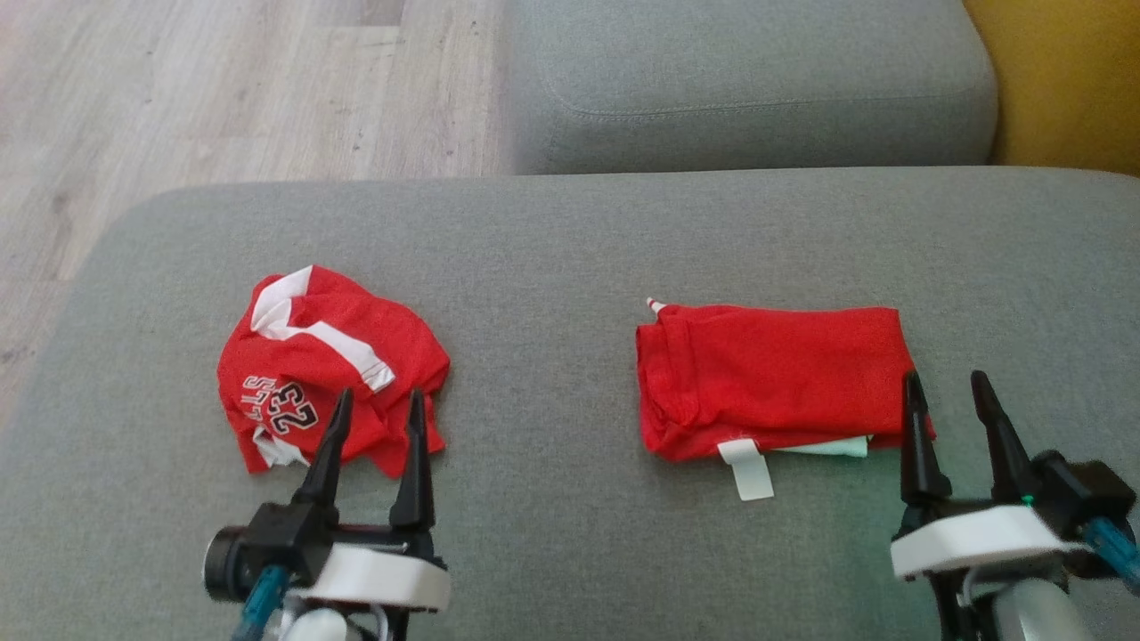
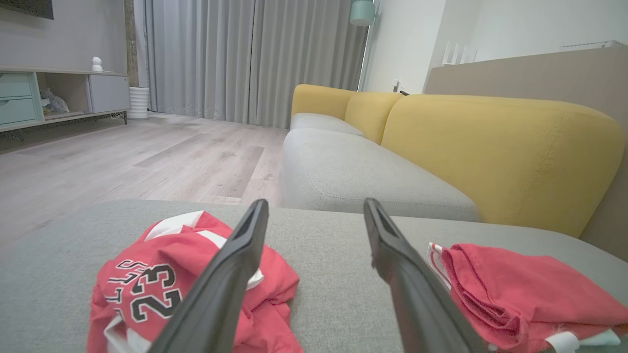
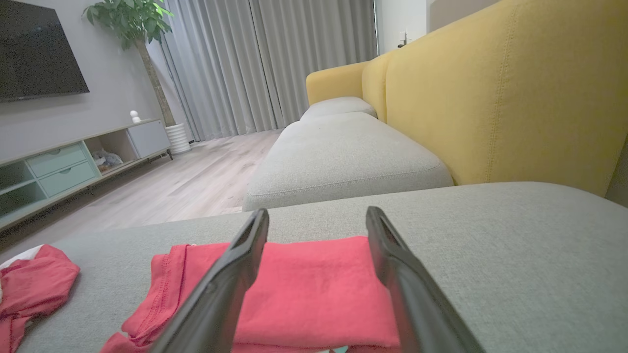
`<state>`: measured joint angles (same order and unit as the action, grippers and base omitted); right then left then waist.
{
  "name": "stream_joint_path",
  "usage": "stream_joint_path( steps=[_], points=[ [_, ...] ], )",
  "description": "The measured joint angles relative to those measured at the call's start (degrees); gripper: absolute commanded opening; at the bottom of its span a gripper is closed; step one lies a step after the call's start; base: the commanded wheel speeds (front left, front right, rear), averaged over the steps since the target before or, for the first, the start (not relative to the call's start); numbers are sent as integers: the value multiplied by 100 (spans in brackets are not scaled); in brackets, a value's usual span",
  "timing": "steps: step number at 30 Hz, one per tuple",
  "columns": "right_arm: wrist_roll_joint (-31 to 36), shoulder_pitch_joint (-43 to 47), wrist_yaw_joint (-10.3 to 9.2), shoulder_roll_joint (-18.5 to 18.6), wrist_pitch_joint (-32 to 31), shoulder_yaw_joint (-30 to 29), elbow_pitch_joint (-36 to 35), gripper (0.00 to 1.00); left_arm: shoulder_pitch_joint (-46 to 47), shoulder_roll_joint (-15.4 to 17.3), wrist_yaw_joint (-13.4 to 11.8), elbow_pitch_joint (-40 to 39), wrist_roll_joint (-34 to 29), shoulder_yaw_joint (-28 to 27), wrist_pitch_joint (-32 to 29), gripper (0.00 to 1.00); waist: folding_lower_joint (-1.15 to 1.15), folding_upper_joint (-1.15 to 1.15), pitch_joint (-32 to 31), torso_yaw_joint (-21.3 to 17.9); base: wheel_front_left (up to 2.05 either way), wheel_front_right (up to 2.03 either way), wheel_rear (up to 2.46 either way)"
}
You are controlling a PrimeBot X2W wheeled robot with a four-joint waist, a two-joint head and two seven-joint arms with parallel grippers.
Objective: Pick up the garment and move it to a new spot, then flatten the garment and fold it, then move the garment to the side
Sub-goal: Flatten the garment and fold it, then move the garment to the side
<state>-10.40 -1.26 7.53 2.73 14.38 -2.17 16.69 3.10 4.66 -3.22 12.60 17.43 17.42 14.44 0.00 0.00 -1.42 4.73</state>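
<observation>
Left end effector point(image 1: 378, 396), like right end effector point(image 1: 945, 378), spread empty, partly hides crumpled garment point(image 1: 329, 343).

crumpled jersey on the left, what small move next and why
Probably ease the left gripper forward and down onto the crumpled jersey, then close: its jaws stand open at the jersey's near edge, holding nothing, and the other garment already lies folded.
</observation>
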Motion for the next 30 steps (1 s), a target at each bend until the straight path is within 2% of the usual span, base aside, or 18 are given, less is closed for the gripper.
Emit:
stream_joint_path(
  steps=[9, 17, 23, 30],
  points=[
    [-163, 314, 0, -18, 0, 3, -258, 100, -220, -80, 130, -43, -233, -300, 0, 100, 0, 0, 26, -33, 0, 0, 0],
    [-37, 81, 0, -19, -92, -110, -165, 100, -193, -143, 253, -47, -311, -305, 0, 100, 0, 0, 245, 7, 0, 0, 0],
    [81, -823, 0, -18, -620, -528, 401, 100, 83, -155, 326, -41, -341, -286, 1, 100, 1, 0, 600, 66, 0, 0, 0],
    [256, -1736, 0, -13, -1323, -1128, 1704, 100, 427, -170, 376, -8, -337, -212, 1, 100, 2, 0, 1100, 235, 0, 0, 0]
  ],
)
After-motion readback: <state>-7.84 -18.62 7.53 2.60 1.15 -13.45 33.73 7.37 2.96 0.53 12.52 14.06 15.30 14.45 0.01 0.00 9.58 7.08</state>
